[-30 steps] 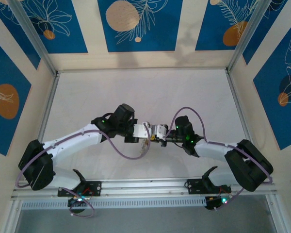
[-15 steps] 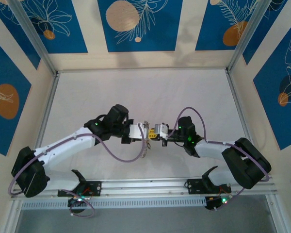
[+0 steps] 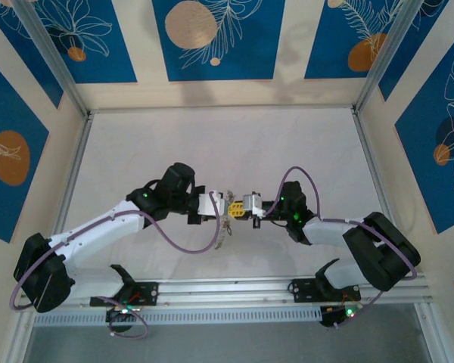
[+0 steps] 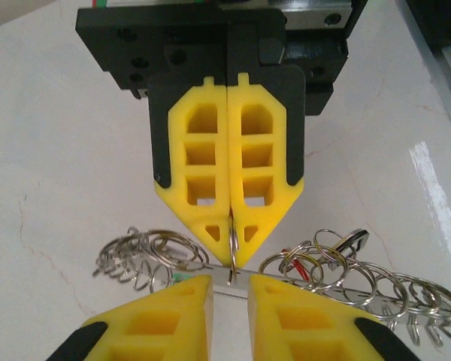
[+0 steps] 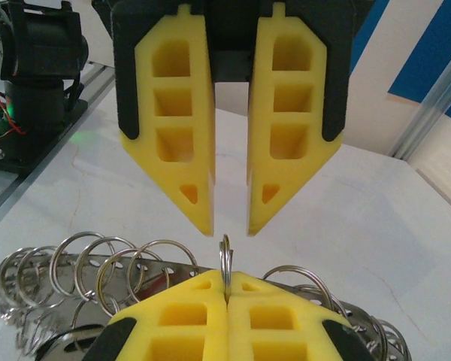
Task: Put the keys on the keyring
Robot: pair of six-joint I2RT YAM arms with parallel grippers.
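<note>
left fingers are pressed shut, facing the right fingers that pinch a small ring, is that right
Not quite: the left fingers stand apart with a clear gap, as the right wrist view shows. They do face the right fingers, which pinch a small ring.

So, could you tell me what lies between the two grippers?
A small metal ring, pinched upright by the shut right gripper, stands just short of the open left gripper; the right wrist view shows it.

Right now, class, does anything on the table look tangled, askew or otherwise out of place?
Yes. The split rings strung along the metal strip lie jumbled, overlapping at odd angles. One metal ring stands edge-on, pinched in the shut right end effector.
</note>
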